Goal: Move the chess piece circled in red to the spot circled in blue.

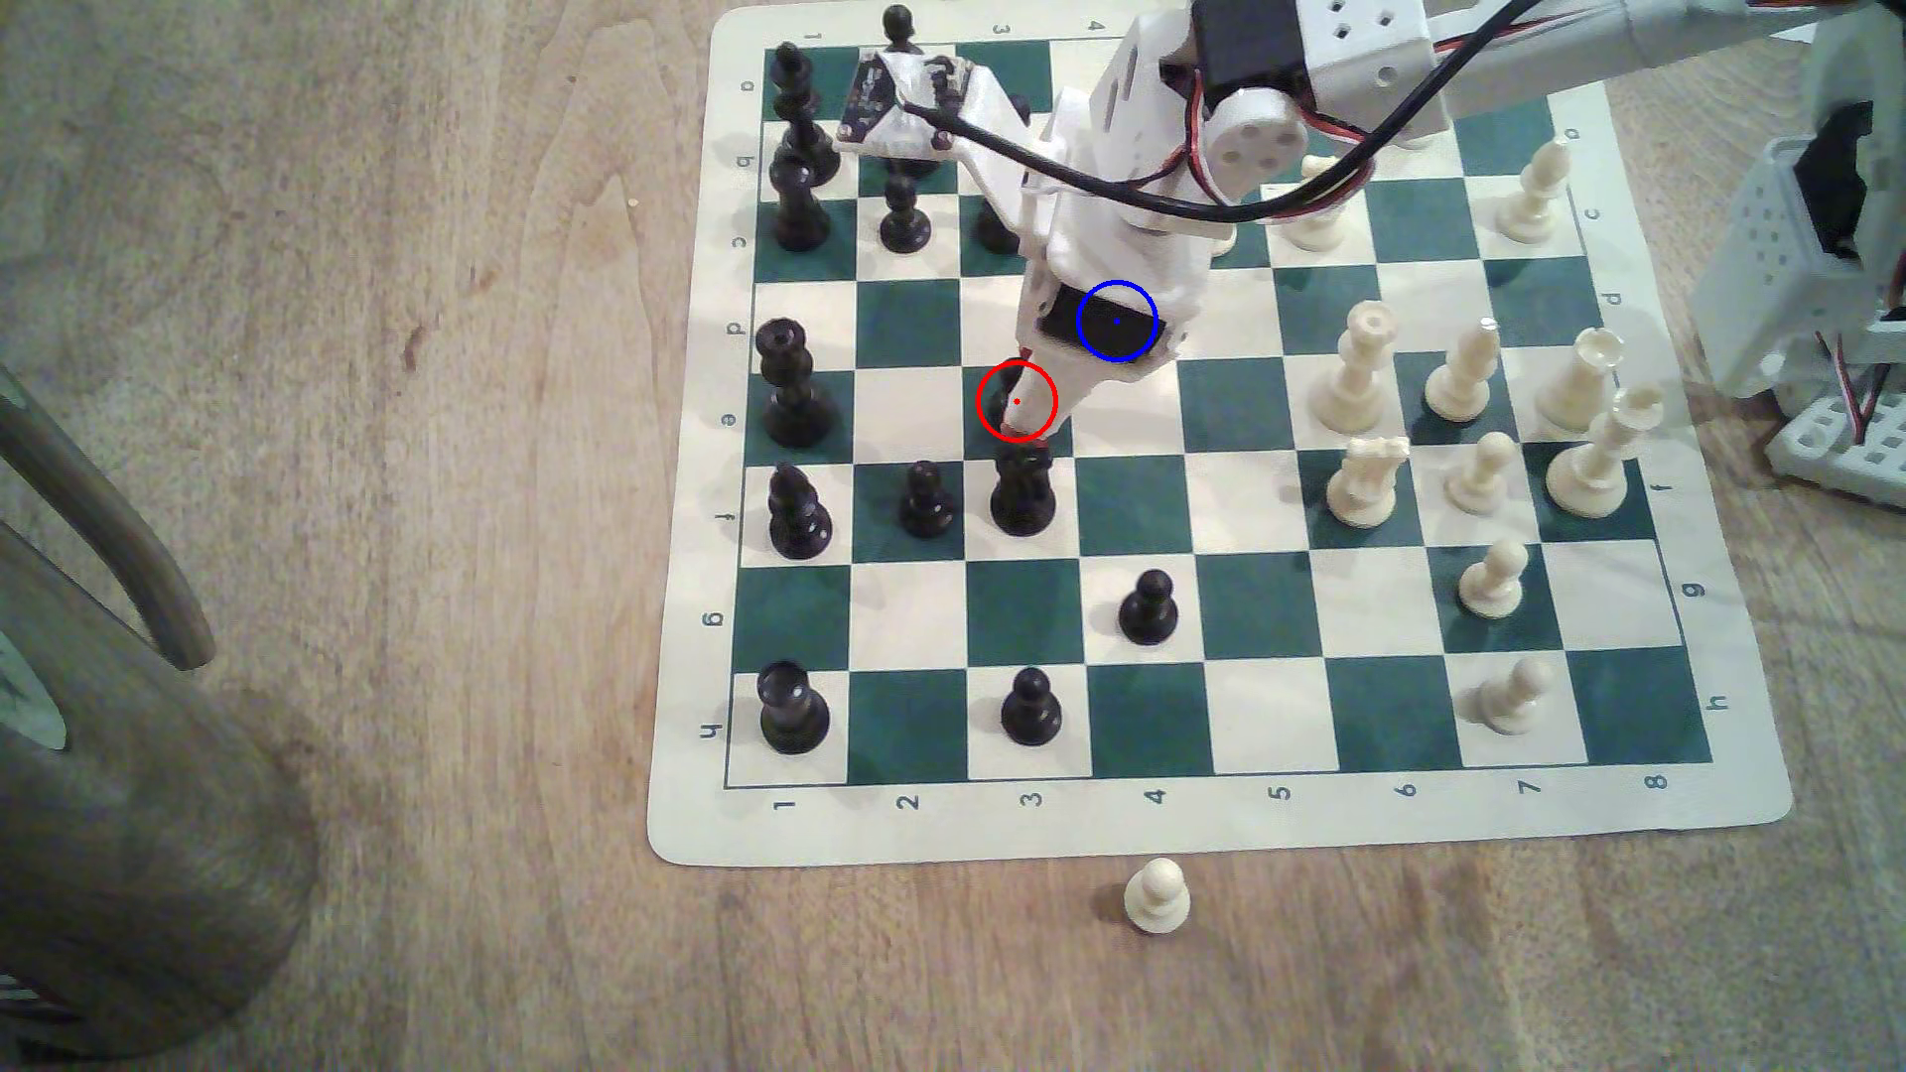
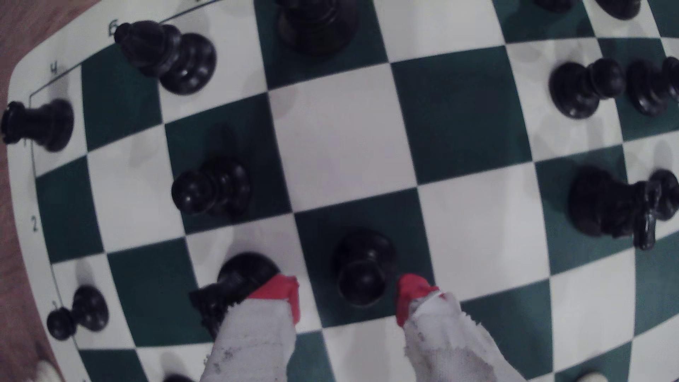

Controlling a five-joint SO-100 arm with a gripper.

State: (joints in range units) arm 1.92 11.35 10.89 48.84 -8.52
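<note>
Since the gripper (image 2: 347,299) straddles the black pawn (image 2: 362,268) with jaws released, a grasp looks imminent; the pawn stands on its red-circled green square, blue-circled spot (image 1: 1117,321) diagonally adjacent.

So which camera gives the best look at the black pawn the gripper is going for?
The wrist view: the black pawn stands whole on its green square between the open gripper tips, untouched. In the exterior view the arm hides nearly all of it inside the red circle.
</note>
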